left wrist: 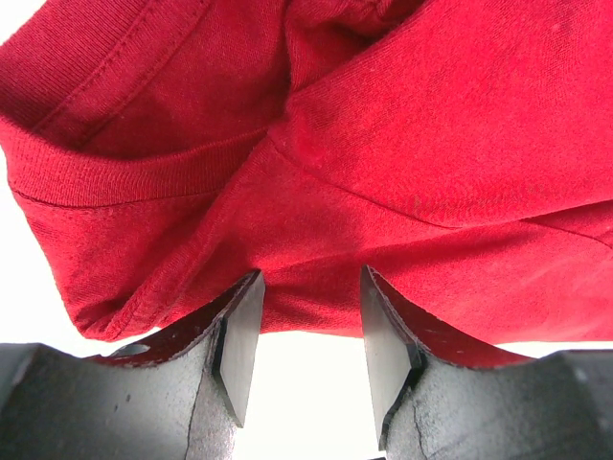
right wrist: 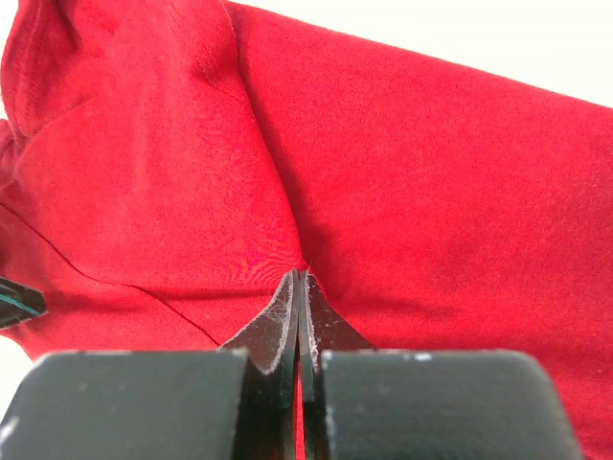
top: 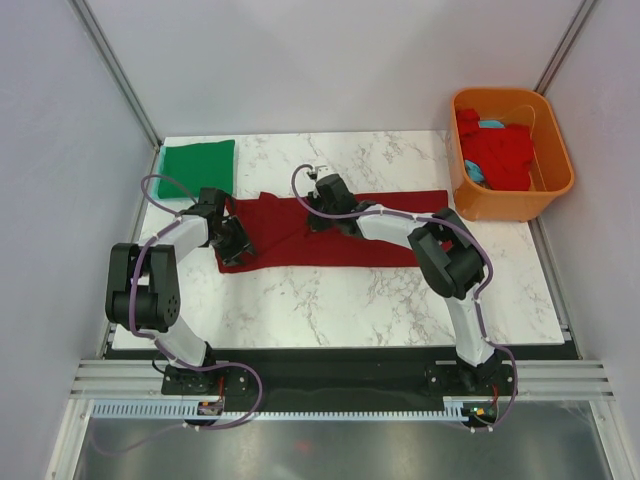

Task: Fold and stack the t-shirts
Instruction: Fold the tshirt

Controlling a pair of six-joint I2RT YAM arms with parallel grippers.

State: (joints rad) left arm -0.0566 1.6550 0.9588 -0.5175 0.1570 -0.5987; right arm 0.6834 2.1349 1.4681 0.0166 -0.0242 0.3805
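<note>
Our right gripper (right wrist: 300,280) pinches the maroon shirt (top: 330,255); left gripper (left wrist: 311,280) gapes at its edge and must grip before we fold.

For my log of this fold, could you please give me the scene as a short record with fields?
Maroon t-shirt: lying lengthwise across the middle of the table
Green t-shirt: folded, far left corner
Orange tub: far right, holding red cloth and light blue cloth
Left gripper: open, at the left end of the maroon cloth
Right gripper: shut, pinching the maroon cloth
</note>
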